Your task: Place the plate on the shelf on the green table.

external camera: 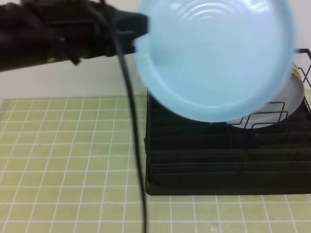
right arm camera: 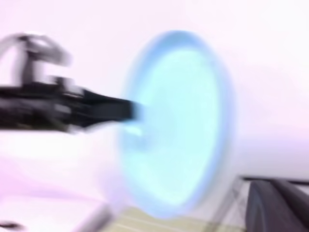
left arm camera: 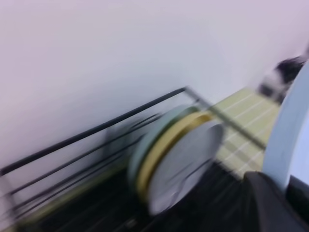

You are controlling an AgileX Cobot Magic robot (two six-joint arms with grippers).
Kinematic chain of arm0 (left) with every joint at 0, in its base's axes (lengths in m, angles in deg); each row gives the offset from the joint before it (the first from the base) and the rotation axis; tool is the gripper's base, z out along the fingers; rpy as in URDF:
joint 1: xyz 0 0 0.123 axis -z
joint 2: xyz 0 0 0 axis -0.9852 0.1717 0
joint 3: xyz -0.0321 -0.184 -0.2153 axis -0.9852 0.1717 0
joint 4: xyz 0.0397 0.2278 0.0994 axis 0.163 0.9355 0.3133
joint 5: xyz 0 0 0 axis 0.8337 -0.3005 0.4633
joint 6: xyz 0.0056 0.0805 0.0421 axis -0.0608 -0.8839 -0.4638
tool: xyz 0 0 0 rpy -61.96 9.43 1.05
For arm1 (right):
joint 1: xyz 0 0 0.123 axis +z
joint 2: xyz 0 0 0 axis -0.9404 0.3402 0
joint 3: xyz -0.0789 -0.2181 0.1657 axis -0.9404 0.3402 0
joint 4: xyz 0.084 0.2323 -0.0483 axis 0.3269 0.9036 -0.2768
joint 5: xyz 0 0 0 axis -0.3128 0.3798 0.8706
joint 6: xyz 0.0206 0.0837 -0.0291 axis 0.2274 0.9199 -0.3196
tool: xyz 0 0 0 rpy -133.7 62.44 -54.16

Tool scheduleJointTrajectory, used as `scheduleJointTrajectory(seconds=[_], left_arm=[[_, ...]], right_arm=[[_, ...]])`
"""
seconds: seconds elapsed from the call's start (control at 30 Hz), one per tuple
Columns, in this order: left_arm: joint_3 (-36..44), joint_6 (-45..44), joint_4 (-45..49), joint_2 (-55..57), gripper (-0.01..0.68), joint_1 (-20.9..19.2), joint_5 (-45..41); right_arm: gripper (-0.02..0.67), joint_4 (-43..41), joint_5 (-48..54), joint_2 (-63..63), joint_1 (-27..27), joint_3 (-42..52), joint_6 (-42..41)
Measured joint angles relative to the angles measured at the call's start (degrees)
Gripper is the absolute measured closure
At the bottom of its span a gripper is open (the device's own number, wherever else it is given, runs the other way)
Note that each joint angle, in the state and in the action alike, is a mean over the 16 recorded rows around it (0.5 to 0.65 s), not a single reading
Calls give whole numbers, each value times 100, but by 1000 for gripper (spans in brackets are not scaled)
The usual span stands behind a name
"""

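Holding the plate point(external camera: 214, 58) high in the upper right of the exterior view, the left gripper point(external camera: 138, 36) comes in from the upper left of the frame, and its fingers are clamped on the plate's left rim. The plate hangs in the air, tilted with its hollow side toward the camera, and its lower edge is above the back part of the shelf point(external camera: 218, 160), not touching it as far as I can judge. So the shelf lies below the plate and a little toward the bottom of the frame.

In the left wrist view, a grey-white plate point(left arm camera: 186, 164) and a yellow plate point(left arm camera: 159, 154) already stand on edge between the dividers, close together. The blue plate must go down on its edge beside them.

The right gripper point(right arm camera: 277, 208) shows only as a dark shape at the lower right of its own view; whether it is apart or together, I cannot tell. The green table point(external camera: 68, 160) lies at the left of the shelf.
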Motion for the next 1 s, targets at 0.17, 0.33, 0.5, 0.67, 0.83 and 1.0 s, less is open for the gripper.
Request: scheduleJointTrajectory(seconds=[0.17,0.33,0.5,0.67,0.83,1.0], left_arm=[[0,-364,-441,0,673,659,349],[0,-617,-685,-3,673,1130,603],[0,-720,-760,-5,673,1352,763],[0,-815,-861,-5,673,1417,794],[0,-925,-1000,-3,673,1425,792],[0,-1083,-1181,0,673,1425,789]], right_arm=[[446,758,223,0,0,-232,-783],[304,1086,273,0,0,-316,-1014],[209,1243,126,41,0,-331,-1077],[176,1481,144,192,0,-331,-1073],[184,1743,247,436,0,-331,-1071],[230,1964,438,737,0,-331,-1071]])
